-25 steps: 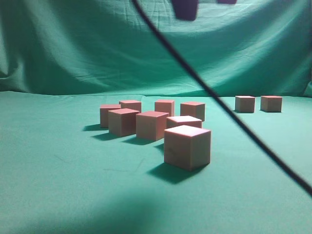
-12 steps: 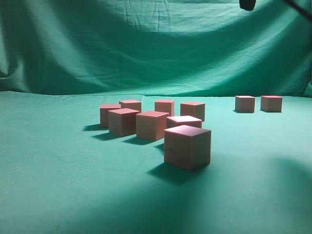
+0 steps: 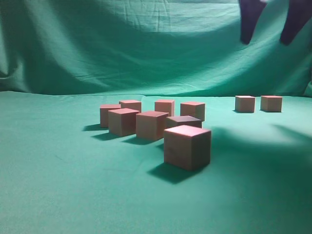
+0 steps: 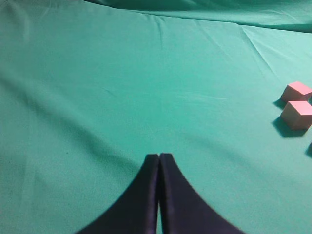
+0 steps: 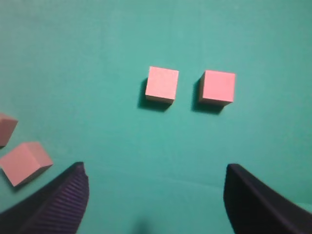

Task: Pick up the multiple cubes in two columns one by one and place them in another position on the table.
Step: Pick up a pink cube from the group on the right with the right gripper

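Several pink-topped wooden cubes stand in two columns mid-table; the nearest cube (image 3: 187, 146) is the largest in view. Two more cubes (image 3: 244, 104) (image 3: 271, 103) stand side by side at the far right. My right gripper (image 3: 265, 41) hangs open and empty high above that pair. In the right wrist view the open jaws (image 5: 156, 168) frame bare cloth, with the pair (image 5: 162, 84) (image 5: 218, 87) just ahead. My left gripper (image 4: 159, 157) is shut and empty over bare cloth, and two cubes (image 4: 296, 90) (image 4: 297, 114) sit at its right edge.
Green cloth (image 3: 58, 175) covers the table and rises as a backdrop behind. Two cubes of the columns (image 5: 24, 162) (image 5: 6, 129) show at the left edge of the right wrist view. A shadow lies on the cloth at the right.
The right gripper has moved from the top middle to the top right and come down into view, jaws open. The dark cable across the view is gone. The cubes have not moved.
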You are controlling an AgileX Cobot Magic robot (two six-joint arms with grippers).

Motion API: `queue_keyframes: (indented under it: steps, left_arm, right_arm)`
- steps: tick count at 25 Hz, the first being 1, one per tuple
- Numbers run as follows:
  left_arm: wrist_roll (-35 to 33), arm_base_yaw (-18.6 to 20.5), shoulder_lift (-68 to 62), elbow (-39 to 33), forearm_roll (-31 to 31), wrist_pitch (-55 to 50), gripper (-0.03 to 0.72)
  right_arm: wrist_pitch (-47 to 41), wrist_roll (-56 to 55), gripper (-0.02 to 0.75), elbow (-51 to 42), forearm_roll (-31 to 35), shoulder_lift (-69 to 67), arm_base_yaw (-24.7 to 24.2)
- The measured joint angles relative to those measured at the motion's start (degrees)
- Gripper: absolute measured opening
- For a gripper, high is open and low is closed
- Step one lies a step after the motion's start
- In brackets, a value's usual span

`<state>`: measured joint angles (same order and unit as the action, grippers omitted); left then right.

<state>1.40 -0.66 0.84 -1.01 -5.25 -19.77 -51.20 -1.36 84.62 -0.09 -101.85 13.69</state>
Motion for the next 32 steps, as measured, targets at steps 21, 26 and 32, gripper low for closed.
queue_keyframes:
  steps: [21,26,32]
  left_arm:
    - [0.00,0.00,0.00,0.00,0.00,0.00,0.000]
    - [0.00,0.00,0.00,0.00,0.00,0.00,0.000]
    - [0.00,0.00,0.00,0.00,0.00,0.00,0.000]
  right_arm:
    - [-0.54,2.13,0.573,19.94,-0.13,-25.37,-0.09]
    - [0.30,2.02,0.573,19.94,-0.22,-27.04,-0.58]
    - [1.27,2.02,0.265,20.05,-0.26,-27.69,-1.04]
